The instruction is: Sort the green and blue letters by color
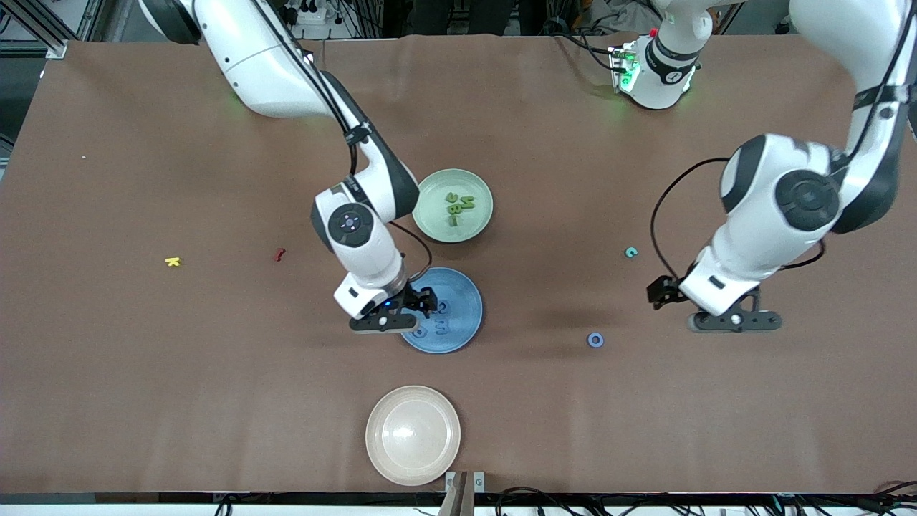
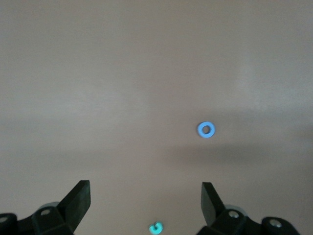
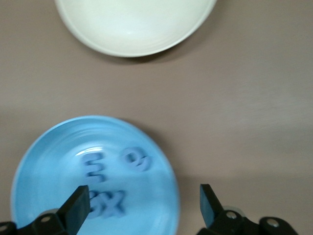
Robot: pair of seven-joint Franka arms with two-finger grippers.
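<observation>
Blue letters lie under the right hand, fingers spread.

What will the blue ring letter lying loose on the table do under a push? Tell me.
The blue ring letter lies flat on the brown table, so it would probably slide, not roll. It looks tiny and thin, so likely light and awkward to pinch.

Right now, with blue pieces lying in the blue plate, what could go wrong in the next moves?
1. The right claw hangs open well above the blue plate; coming down might knock the blue letters lying there.
2. The blue ring lies flat on the table, so the open left claw above it may slip off.
3. The teal piece could be sorted by mistake.
</observation>
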